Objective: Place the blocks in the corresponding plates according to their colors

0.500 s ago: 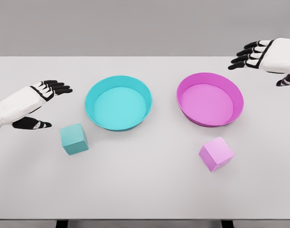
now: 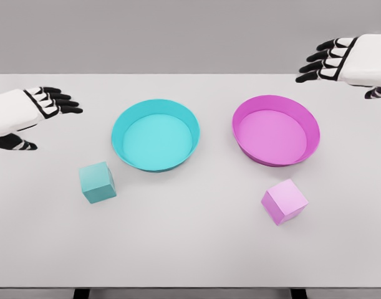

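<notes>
- Stage, as judged: no block is placed yet — both plates are sitting empty, so the first pick is pending.
- Left hand (image 2: 34,112) is hovering over the desk (image 2: 190,249) at the far left, fingers spread and holding nothing; the teal block (image 2: 97,182) is lying nearer the front edge, well apart from it.
- Right hand (image 2: 340,62) is hanging at the far right above the rear edge, fingers loosely extended, empty; the pink block (image 2: 284,200) is lying well apart, toward the front.
- Advice: each hand should be descending over its own block, squaring the fingers to two opposite faces — the pink block is sitting turned, so the wrist needs matching.
- Teal block: plain cube, resting flat, just front-left of the teal plate (image 2: 121,121).
- Pink block: plain cube, resting flat, just in front of the pink plate (image 2: 243,115).
</notes>
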